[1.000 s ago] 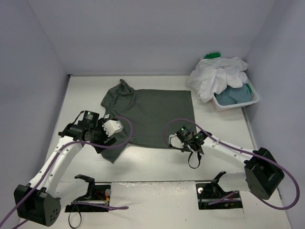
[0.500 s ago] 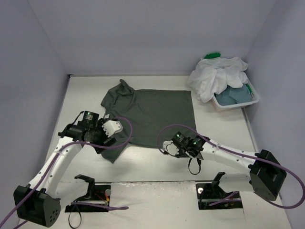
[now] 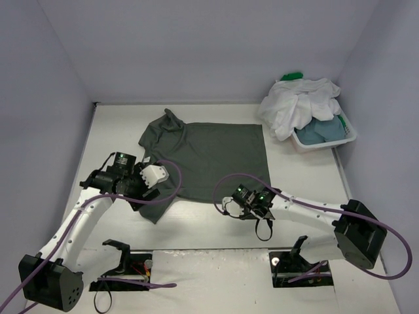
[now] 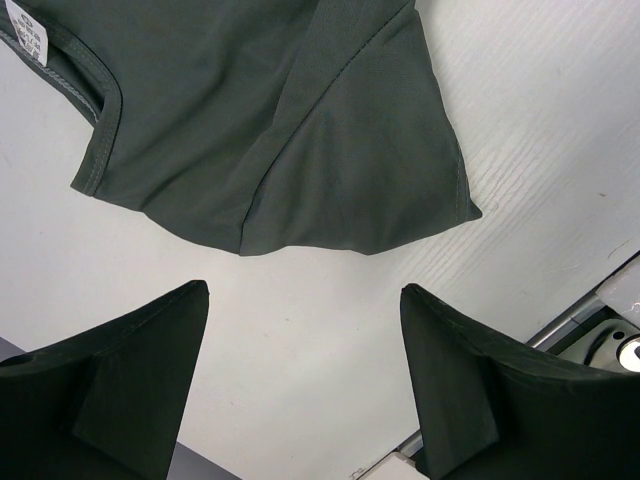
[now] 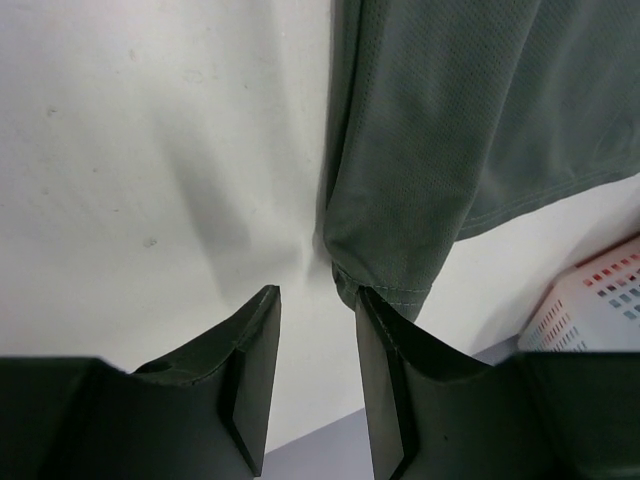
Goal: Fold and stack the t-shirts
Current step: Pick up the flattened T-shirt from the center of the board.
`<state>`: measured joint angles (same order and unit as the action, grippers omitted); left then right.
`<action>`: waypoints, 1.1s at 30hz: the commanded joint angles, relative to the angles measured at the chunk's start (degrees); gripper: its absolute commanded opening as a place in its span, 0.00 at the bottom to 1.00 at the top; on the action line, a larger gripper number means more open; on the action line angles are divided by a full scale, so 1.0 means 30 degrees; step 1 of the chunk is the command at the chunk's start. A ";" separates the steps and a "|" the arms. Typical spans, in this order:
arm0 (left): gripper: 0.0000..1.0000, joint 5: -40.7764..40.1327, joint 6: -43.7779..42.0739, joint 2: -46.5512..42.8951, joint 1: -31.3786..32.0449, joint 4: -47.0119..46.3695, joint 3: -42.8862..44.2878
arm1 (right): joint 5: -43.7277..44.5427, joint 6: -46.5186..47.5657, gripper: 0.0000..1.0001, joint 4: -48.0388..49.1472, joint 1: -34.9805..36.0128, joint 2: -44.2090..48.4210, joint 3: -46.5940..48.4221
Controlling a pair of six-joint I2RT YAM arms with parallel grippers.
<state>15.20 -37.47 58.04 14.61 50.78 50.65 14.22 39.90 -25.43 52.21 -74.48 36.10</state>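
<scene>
A dark grey t-shirt (image 3: 216,154) lies spread flat on the white table. My left gripper (image 3: 145,191) hangs over the shirt's left sleeve (image 4: 300,130), open wide with only bare table between its fingers (image 4: 150,380). My right gripper (image 3: 226,206) sits at the shirt's near hem (image 5: 400,270). It is open a little, and the hem's folded edge touches the tip of its right finger (image 5: 385,330). No cloth is between its jaws. More t-shirts, white (image 3: 298,108), blue-grey (image 3: 321,129) and green (image 3: 291,76), are piled at the back right.
A white slotted basket (image 3: 327,142) at the back right holds the shirt pile; its corner shows in the right wrist view (image 5: 600,295). Purple walls close off the table on three sides. The arm mounts (image 3: 131,268) line the near edge.
My right gripper has slid left along the near hem and its jaws have opened wider. The left arm and the shirt have not moved.
</scene>
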 commanded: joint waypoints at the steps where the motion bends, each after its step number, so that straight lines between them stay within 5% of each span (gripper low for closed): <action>1: 0.72 0.0236 -0.0077 -0.0246 -0.0007 -0.0024 0.0752 | 0.1412 -0.0350 0.33 -0.0283 0.0088 -0.0046 0.0536; 25: 0.72 0.0675 0.0010 0.0369 -0.0007 -0.0170 0.1250 | 0.2496 -0.0321 0.34 0.0537 -0.0117 -0.2507 0.0478; 33: 0.72 0.1318 0.0157 0.0517 -0.0007 -0.0025 0.1280 | 0.2731 -0.0175 0.26 0.1035 -0.0526 -0.3270 0.0507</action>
<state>16.84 -37.28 59.61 14.61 50.76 51.31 20.25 39.64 -22.46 51.16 -83.94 36.12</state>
